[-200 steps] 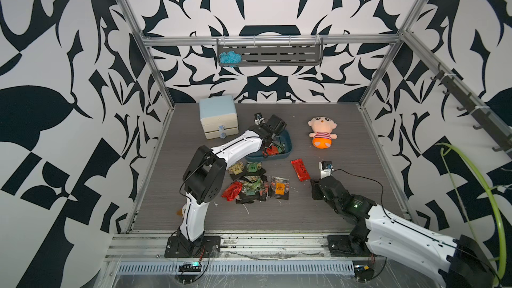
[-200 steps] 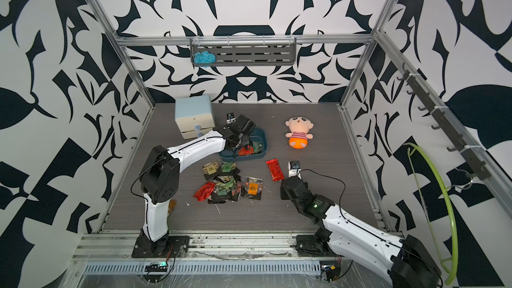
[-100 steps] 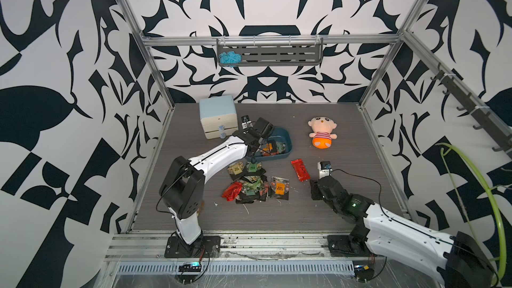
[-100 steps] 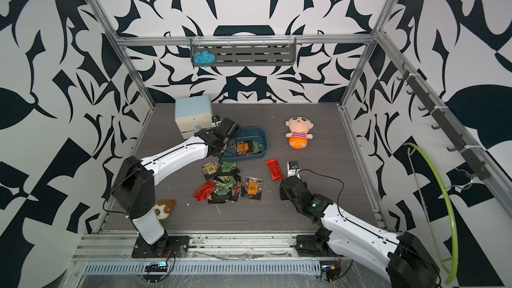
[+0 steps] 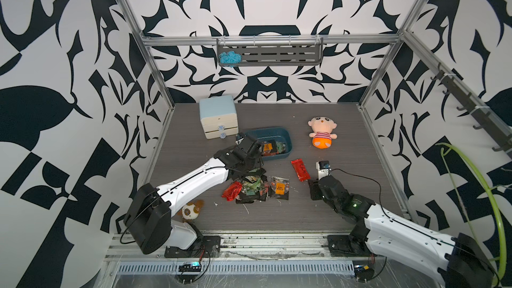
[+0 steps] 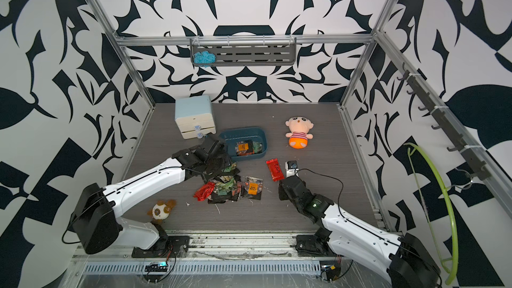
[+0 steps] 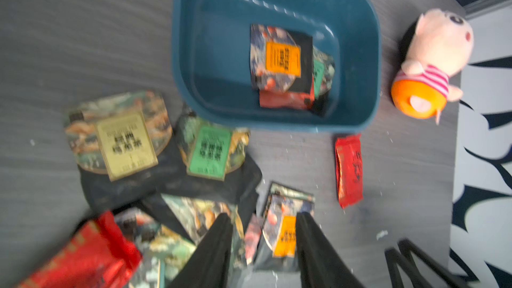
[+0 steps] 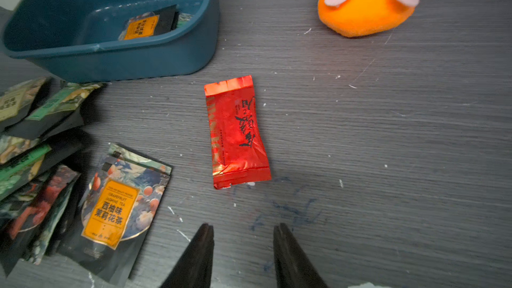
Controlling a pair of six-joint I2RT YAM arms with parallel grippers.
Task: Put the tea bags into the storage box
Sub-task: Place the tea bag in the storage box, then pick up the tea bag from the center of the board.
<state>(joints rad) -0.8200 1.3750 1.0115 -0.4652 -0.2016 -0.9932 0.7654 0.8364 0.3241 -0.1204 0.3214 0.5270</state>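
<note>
In the left wrist view, which is blurred, you see the left gripper (image 7: 263, 218) with its two black fingers spread and nothing between them, hanging above the heap of tea bags (image 7: 166, 167) on the grey table (image 7: 69, 37). Past the heap sits the storage box (image 7: 371, 59), upright. Three sachets show inside it: an orange-labelled sachet (image 7: 282, 56) on top, overlapping a red one and a green-labelled one. Just outside the box wall a beige-labelled sachet (image 7: 124, 145) and a green-labelled sachet (image 7: 209, 150) lie side by side on the heap, and a lone red sachet (image 7: 349, 170) lies apart from it on bare table. In the right wrist view your right gripper (image 8: 243, 231) is likewise parted and empty, low over the table. The lone red sachet lies flat just ahead of its tips without touching them. The box is off to one side beyond it and the orange bottom of a plush doll (image 8: 371, 4) to the other. In both top views the box stands near a pale drawer cabinet (image 5: 219, 116). The left gripper is over the box's near left corner and the far edge of the heap, and the right gripper sits on the near side of the lone red sachet. The doll lies well to the right of the box, and a small plush toy (image 5: 191, 209) lies by the left arm's base.
</note>
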